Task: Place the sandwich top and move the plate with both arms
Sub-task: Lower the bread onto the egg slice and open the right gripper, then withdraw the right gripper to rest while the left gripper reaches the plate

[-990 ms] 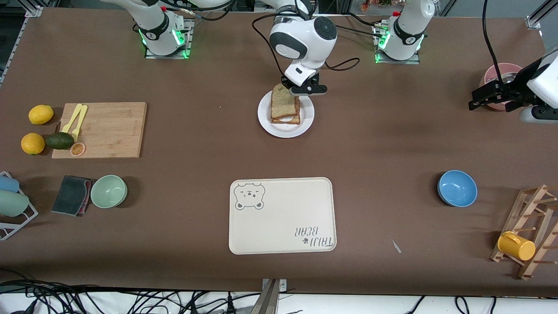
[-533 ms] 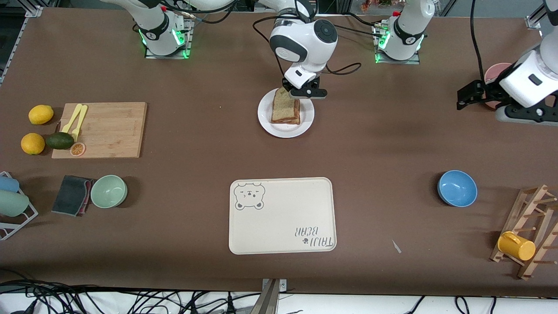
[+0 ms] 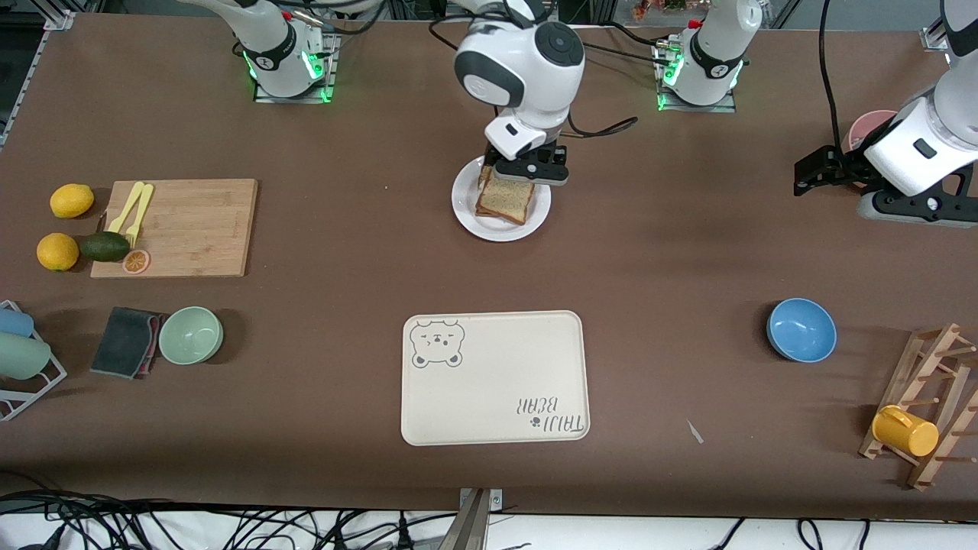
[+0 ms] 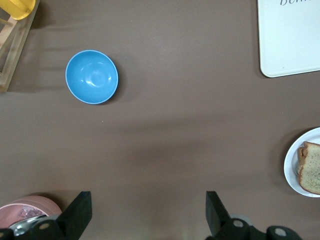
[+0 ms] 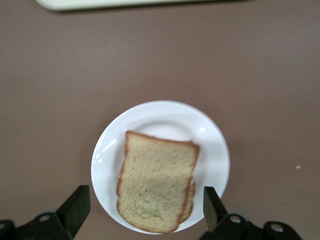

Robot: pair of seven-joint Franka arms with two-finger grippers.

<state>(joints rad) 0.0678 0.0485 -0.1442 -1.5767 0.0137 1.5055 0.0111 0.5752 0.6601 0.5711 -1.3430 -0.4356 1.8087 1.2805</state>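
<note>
Sandwich top: we see it lying flat on the stack below, w/ the lower slice's edge peeking out at one side; nothing grips it. Also seen in right wrist view.
Plate: white, round, on the bench mid-way between the two arm bases, farther from the front cam than the bear-print tray. Sandwich sits on it, white rim showing all round except at the bottom in right wrist view.
Right pincer: we see it over the plate's edge nearest the bases, well above the sandwich; fingers spread wide apart, holding nothing, bread showing between them in right wrist view.
Left pincer: up over bare bench toward the left arm's end, near the pink dish; fingers apart, nothing held. Well apart from the plate.
Blue bowl: toward left arm's end, nearer the front cam than the left pincer; upright.
Tray: nearer the front cam than the plate, well apart from it, nothing on it.
Green bowl: toward right arm's end, beside a dark cloth.
Cutting board: toward right arm's end, yellow cutlery on it.
</note>
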